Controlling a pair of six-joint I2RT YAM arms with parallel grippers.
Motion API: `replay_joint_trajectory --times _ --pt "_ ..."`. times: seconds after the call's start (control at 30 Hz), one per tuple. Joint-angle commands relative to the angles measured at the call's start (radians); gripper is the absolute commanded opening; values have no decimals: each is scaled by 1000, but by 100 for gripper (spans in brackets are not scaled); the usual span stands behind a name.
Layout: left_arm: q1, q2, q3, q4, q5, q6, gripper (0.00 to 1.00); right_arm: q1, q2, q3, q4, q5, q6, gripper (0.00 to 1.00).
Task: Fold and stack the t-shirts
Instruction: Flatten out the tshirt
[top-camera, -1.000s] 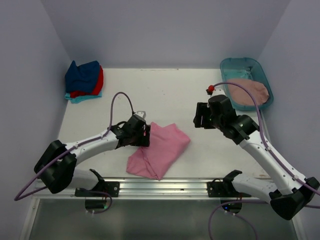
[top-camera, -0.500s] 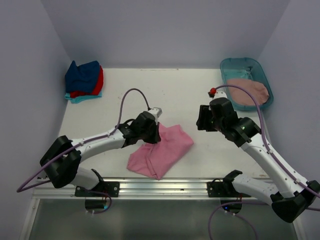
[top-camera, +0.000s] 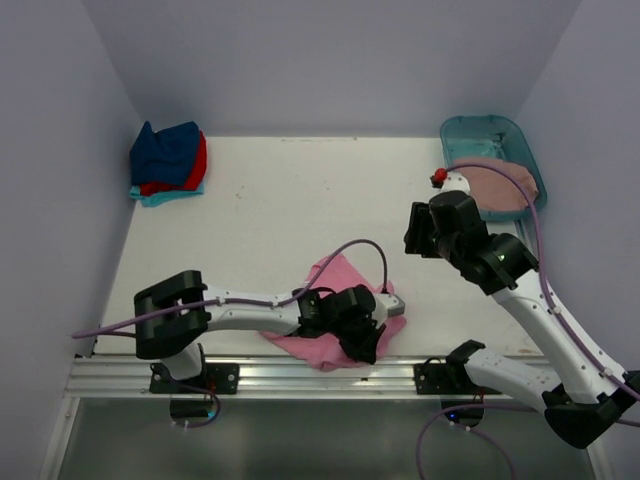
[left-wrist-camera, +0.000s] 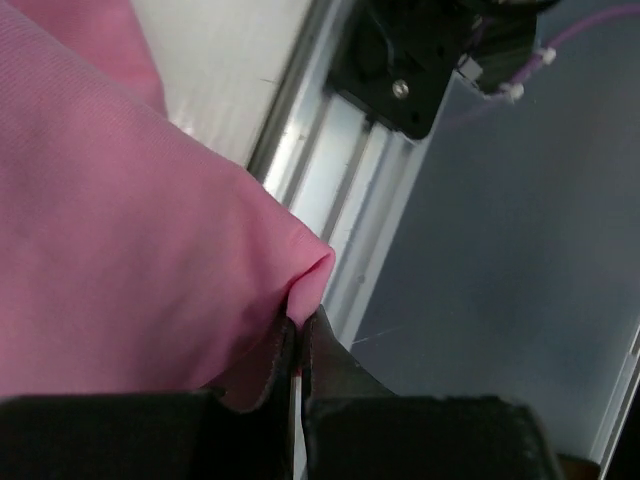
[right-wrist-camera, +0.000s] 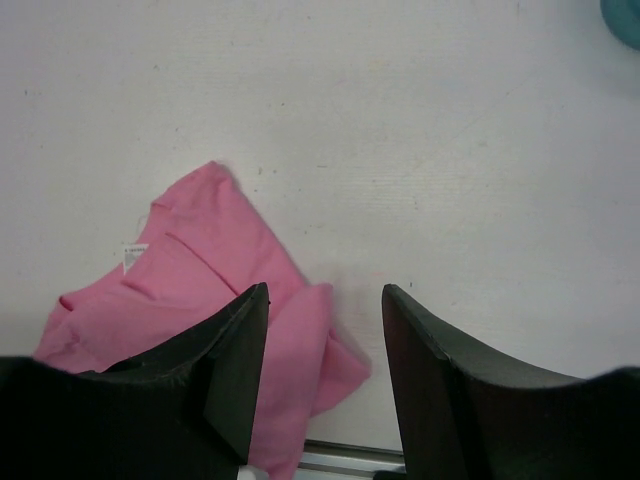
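The left claw (top-camera: 366, 338) reaches across the table (top-camera: 300, 190) to the pink shirt (top-camera: 335, 276), which lies rumpled at the near edge, just beside the rail (top-camera: 300, 372). In the left wrist view, the left claw (left-wrist-camera: 300, 335) is clamped on a fold of the pink shirt (left-wrist-camera: 120, 230), its jaws pressed together with cloth pinched between them. The right claw (top-camera: 420, 232) hangs over bare table, well apart from the garment; in its own camera the right claw (right-wrist-camera: 322, 295) shows its jaws spread wide and gripping nothing, with the pink shirt (right-wrist-camera: 200, 270) below and to one side.

The job looks roughly half finished. A stack (top-camera: 167, 160) of navy, red and turquoise shirts sits in the far left corner, though its layers look loose rather than crisp. The pink shirt is not folded yet and has not joined that pile. A rose shirt (top-camera: 500, 183) lies bunched in the tub (top-camera: 480, 128) at the far right, untouched. Both would need folding and carrying to the stack.
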Motion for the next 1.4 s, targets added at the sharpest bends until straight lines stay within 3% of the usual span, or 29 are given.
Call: replay_joint_trajectory --times 0.0,0.2,0.27,0.33,0.37,0.43,0.53,0.63,0.7,0.8,0.83,1.1,1.27,1.3,1.37 --pt "-94 42 83 100 67 41 0 -1 -23 60 -36 73 17 53" --pt "-194 69 136 202 119 74 0 -1 -31 80 -67 108 26 60" --pt "-220 74 148 221 172 81 7 -1 -31 87 -75 116 28 66" --pt "-245 62 157 232 170 103 25 0 -25 94 -84 117 31 69" --pt "-272 47 166 219 100 110 53 -1 -23 94 -85 122 31 70" --pt "-292 -27 146 206 1 107 81 -1 -23 94 -92 125 34 71" --pt "-286 -154 70 183 -258 75 100 -1 -31 96 -95 131 34 71" --pt "-214 -238 5 82 -456 -7 100 -1 -39 103 -101 140 40 72" --pt "-95 -262 -48 -1 -557 -52 99 -1 -42 106 -102 146 45 71" --pt "71 -222 -81 -75 -598 -63 76 -1 -54 107 -102 136 51 66" --pt "143 -201 -72 -86 -595 -52 64 -1 -57 103 -98 131 52 65" --pt "268 112 83 -121 -627 -14 55 0 -88 96 -115 120 54 58" --pt "295 203 142 -140 -643 -38 50 -1 -112 85 -136 131 49 56" --pt "298 220 145 -141 -644 -40 48 -1 -120 82 -138 137 51 56" --pt "309 240 142 -129 -641 -37 35 -1 -126 77 -139 136 48 55"
